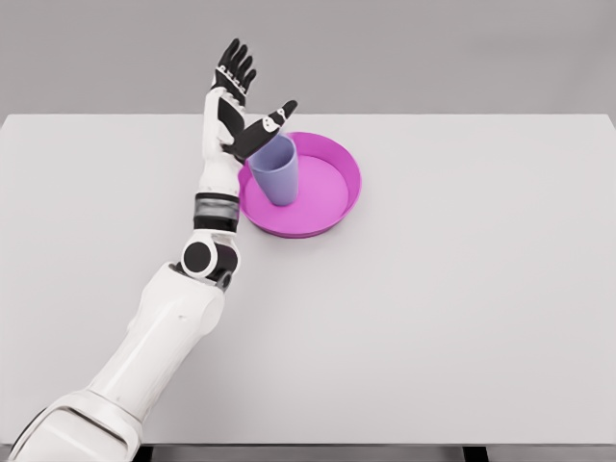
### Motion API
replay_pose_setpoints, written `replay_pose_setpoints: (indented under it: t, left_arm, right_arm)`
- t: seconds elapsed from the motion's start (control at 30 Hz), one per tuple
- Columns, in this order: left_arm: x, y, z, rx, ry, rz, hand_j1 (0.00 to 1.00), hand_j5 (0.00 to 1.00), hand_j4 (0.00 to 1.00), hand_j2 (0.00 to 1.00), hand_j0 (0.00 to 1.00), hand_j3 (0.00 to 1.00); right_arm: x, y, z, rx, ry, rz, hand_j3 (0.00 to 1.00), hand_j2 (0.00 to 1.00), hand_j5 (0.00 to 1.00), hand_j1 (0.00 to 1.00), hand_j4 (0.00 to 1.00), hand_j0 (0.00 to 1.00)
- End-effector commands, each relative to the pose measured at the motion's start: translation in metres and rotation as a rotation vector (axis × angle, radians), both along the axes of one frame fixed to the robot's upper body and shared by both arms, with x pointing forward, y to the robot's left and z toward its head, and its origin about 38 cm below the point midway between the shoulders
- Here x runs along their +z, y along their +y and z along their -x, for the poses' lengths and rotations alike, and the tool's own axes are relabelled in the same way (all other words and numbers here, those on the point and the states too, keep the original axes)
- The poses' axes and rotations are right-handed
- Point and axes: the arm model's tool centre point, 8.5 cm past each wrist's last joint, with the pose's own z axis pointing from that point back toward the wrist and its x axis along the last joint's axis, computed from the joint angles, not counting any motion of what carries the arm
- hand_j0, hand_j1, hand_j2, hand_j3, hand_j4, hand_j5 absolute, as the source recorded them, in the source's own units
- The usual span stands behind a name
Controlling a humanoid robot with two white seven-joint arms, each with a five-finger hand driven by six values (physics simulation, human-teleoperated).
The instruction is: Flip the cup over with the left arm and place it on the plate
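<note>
A lavender cup (276, 171) stands upright in the magenta plate (332, 207), in its left part, mouth up. My left hand (245, 111) is just behind and left of the cup, fingers spread straight and pointing away, thumb stretched out over the cup's rim. The hand holds nothing; whether the thumb touches the rim I cannot tell. The left arm reaches in from the lower left across the table.
The plate sits on a wide white table (462, 318) whose far edge runs just behind the hand. A grey wall lies beyond.
</note>
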Motion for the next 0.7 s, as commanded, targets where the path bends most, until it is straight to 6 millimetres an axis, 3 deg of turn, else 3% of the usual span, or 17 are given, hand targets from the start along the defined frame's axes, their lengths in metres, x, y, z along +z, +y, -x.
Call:
replay_pose_setpoints:
  t: [0.0,0.1,0.3,0.37,0.5,0.57,0.63,0.67]
  left_arm:
    - [0.001,-0.001,0.001,0.009,0.003,0.01,1.0,1.0,1.0,1.0,1.0,1.0]
    - [0.007,0.002,0.001,0.013,0.004,0.067,1.0,1.0,1.0,1.0,1.0,1.0]
    - [-0.011,0.053,0.005,-0.013,0.074,0.027,1.0,1.0,1.0,1.0,1.0,1.0]
    - [-0.01,0.077,0.005,0.012,0.07,-0.009,1.0,1.0,1.0,1.0,1.0,1.0]
    - [-0.01,0.152,0.008,0.07,0.077,-0.144,1.0,1.0,1.0,1.0,1.0,1.0]
    - [-0.017,0.173,0.019,-0.042,0.076,-0.295,1.0,1.0,1.0,1.0,1.0,1.0]
    - [-0.02,0.201,0.039,-0.315,0.08,-0.555,1.0,1.0,1.0,1.0,1.0,1.0]
    - [-0.023,0.204,0.048,-0.444,0.081,-0.629,1.0,1.0,1.0,1.0,1.0,1.0]
  right_arm:
    - [0.0,0.0,0.0,0.0,0.0,0.0,1.0,1.0,1.0,1.0,1.0,1.0]
    - [0.0,0.0,0.0,0.0,0.0,0.0,1.0,1.0,1.0,1.0,1.0,1.0]
    - [0.0,0.0,0.0,0.0,0.0,0.0,1.0,1.0,1.0,1.0,1.0,1.0]
    - [0.0,0.0,0.0,0.0,0.0,0.0,1.0,1.0,1.0,1.0,1.0,1.0]
    - [0.0,0.0,0.0,0.0,0.0,0.0,1.0,1.0,1.0,1.0,1.0,1.0]
    - [0.0,0.0,0.0,0.0,0.0,0.0,1.0,1.0,1.0,1.0,1.0,1.0]
    - [0.0,0.0,0.0,0.0,0.0,0.0,1.0,1.0,1.0,1.0,1.0,1.0]
    - [0.0,0.0,0.001,0.0,0.002,0.0,1.0,1.0,1.0,1.0,1.0,1.0]
